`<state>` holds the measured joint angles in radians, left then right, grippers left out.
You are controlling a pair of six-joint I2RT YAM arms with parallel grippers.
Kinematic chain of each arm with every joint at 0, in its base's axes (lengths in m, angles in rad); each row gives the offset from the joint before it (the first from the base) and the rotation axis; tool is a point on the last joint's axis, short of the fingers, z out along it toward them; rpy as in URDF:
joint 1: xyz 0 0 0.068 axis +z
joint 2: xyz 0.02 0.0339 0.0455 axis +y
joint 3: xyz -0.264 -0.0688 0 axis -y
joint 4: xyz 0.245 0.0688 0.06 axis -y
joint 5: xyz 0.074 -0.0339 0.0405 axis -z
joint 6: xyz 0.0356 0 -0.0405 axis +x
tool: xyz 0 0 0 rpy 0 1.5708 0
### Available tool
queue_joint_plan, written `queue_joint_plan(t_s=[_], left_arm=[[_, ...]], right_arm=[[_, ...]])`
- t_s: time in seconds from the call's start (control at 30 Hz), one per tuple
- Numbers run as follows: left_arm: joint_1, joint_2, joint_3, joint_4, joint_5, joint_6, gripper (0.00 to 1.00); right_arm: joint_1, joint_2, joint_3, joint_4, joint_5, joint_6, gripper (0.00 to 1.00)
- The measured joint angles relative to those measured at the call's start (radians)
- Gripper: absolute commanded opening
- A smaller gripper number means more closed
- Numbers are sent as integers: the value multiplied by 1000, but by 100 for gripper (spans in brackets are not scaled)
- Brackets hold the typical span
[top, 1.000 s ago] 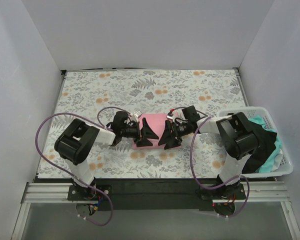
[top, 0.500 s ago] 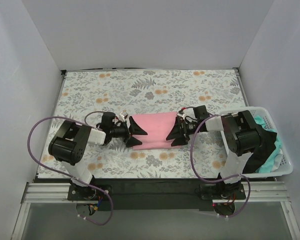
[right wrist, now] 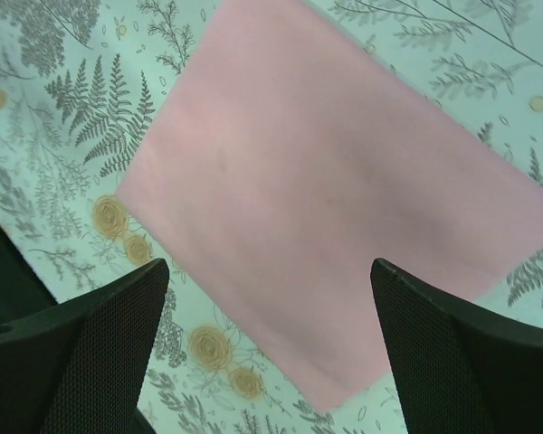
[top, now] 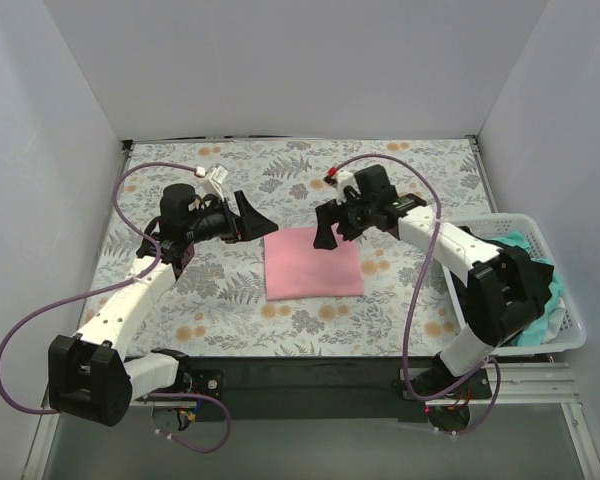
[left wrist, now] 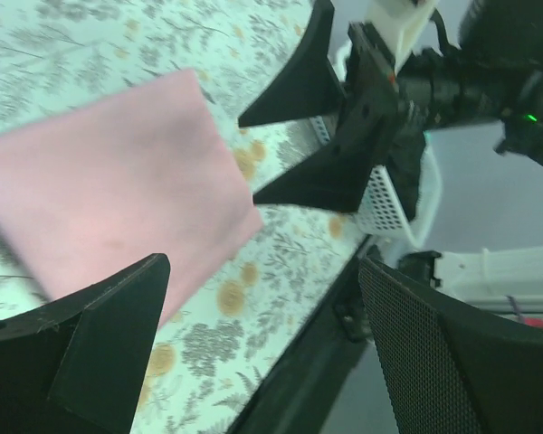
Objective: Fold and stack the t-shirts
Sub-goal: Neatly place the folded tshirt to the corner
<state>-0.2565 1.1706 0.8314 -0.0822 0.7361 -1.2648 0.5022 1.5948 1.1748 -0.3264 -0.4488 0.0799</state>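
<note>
A light pink t-shirt (top: 313, 262) lies folded into a flat square on the floral sheet at mid-table; it also shows in the left wrist view (left wrist: 118, 181) and the right wrist view (right wrist: 344, 190). My left gripper (top: 255, 222) hangs open and empty above the table, just left of the shirt's far left corner. My right gripper (top: 328, 232) hangs open and empty above the shirt's far edge. Black (top: 525, 285) and mint-green (top: 552, 310) shirts lie bundled in the basket at the right.
A white lattice basket (top: 565, 335) stands at the table's right edge. The grey-and-orange floral sheet (top: 230, 300) covers the table. White walls enclose the left, back and right sides. Purple cables loop from both arms.
Both grippers let go of the pink shirt's sides, lifted and drew back toward the far side. The shirt now lies flat as a square.
</note>
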Motion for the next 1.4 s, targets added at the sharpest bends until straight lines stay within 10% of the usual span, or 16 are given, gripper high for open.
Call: queue_joint_plan(t_s=[0.27,0.7,1.4], left_arm=[[13,-16,19,-182,-123,148,86],[13,-8,23,-244,-169,216,86],[39,95,149,-330,-89,296,86]], right_arm=[[275,283,280,-128,280,-127,98],[265,418,295,-251,332,-210,98],[-410,796,906,-389,393,-865,98]])
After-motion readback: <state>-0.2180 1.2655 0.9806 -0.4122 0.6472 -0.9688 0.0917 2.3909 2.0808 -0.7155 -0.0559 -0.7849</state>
